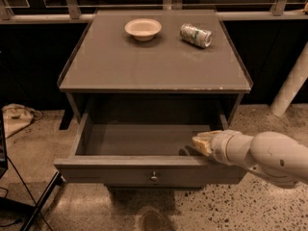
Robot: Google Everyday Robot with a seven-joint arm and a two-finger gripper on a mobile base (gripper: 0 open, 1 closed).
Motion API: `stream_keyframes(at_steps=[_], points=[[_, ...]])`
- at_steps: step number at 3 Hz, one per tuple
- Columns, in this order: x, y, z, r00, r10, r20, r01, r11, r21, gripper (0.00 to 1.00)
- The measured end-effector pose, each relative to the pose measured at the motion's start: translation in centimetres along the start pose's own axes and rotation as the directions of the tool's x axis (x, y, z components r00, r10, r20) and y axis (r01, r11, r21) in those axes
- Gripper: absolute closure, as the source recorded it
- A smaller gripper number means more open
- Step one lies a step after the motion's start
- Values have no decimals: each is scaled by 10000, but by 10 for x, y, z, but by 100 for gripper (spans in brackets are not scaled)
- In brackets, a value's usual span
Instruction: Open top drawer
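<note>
bowl (142, 29) left of can (196, 35) on the cabinet top (154, 66); claw (203, 142) at right front inside the top drawer (106, 173).

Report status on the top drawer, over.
Gripper at top drawer right front corner, just inside the rim. Drawer stands well out. Bowl and can on cabinet top, not in the way.

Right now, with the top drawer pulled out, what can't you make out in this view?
Camera view:
- The top drawer, front right inside corner: hidden by the gripper, which sits there at the rim.
- Anything below that drawer: hidden by its pulled-out front.
- The arm: cut off by the right edge.
- Label on the can: too small to read.
</note>
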State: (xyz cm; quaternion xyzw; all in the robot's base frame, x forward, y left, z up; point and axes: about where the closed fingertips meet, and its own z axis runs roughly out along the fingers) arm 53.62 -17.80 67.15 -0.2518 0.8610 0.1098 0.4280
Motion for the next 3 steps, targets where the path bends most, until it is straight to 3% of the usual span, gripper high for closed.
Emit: stream_keyframes(at_steps=[1,3], points=[[0,0,0,10000,0,0,0,10000,0,5],[0,0,0,10000,-1,0,1,10000,-1,0]])
